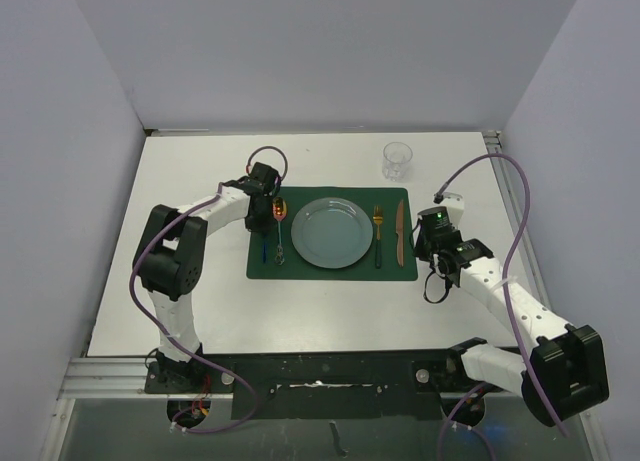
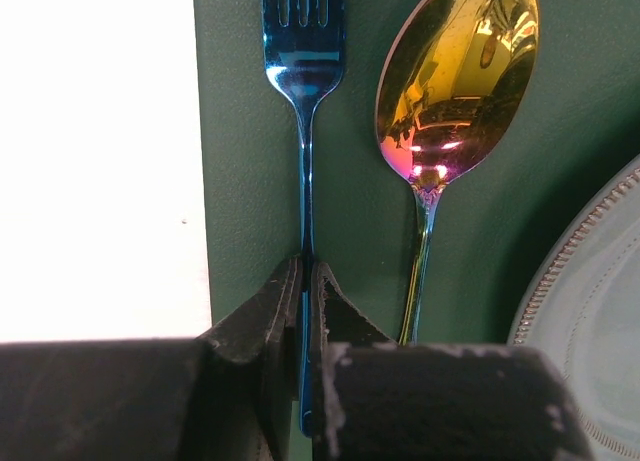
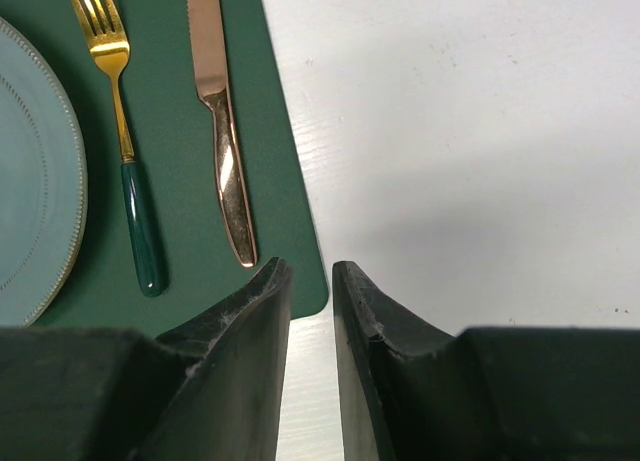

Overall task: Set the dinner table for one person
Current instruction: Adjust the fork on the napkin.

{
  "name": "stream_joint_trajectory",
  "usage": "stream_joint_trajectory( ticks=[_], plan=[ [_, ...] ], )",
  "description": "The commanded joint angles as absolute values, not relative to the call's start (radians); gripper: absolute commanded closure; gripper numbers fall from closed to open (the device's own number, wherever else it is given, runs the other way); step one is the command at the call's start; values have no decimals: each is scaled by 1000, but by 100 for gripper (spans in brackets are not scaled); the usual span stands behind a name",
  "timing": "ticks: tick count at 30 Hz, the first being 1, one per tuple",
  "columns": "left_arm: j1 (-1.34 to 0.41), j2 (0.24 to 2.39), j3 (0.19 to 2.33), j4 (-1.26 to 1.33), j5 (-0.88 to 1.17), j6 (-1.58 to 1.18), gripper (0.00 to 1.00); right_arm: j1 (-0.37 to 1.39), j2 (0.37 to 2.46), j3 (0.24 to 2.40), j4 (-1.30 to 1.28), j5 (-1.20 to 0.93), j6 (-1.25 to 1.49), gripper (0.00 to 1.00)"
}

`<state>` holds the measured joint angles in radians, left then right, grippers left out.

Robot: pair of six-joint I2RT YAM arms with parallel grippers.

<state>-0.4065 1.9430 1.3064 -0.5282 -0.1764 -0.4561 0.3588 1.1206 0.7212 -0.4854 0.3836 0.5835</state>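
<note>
The dinner tabletop [image 1: 200, 311], white and rail-edged, is spreading beneath both pincers and carrying the whole setting. The dark green placemat [image 1: 330, 273] is lying on it, its right edge sitting just left of the right pincer [image 3: 310, 276] and its left edge running just left of the left pincer [image 2: 305, 281]. The grey-blue plate [image 1: 331, 232] is resting mid-mat, to the right of the left pincer and well to the left of the right one. The clear glass [image 1: 397, 160] is standing off the mat, far ahead of the right pincer. The copper knife [image 3: 222, 131] and then the gold fork [image 3: 120, 131] are lying ahead and to the left of the right pincer, whose jaws are standing a little apart and gripping nothing. The iridescent spoon [image 2: 455, 81] is lying just right of the left pincer. The blue fork [image 2: 305, 71] is pointing straight ahead from the left pincer, which is closing tight on its thin handle; whether the fork is touching the mat cannot be told. The setting is looking nearly complete: releasing this fork seems the only step left
</note>
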Motion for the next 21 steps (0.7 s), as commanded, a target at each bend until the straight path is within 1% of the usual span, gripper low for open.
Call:
stream_joint_trajectory(
  ticks=[1, 21],
  plan=[
    [-409, 1905, 1302, -553, -204, -423, 100, 352, 1121, 732, -446, 385, 578, 75],
    [-413, 1882, 1274, -544, -183, -415, 100, 352, 1128, 735, -442, 383, 578, 75]
  ],
)
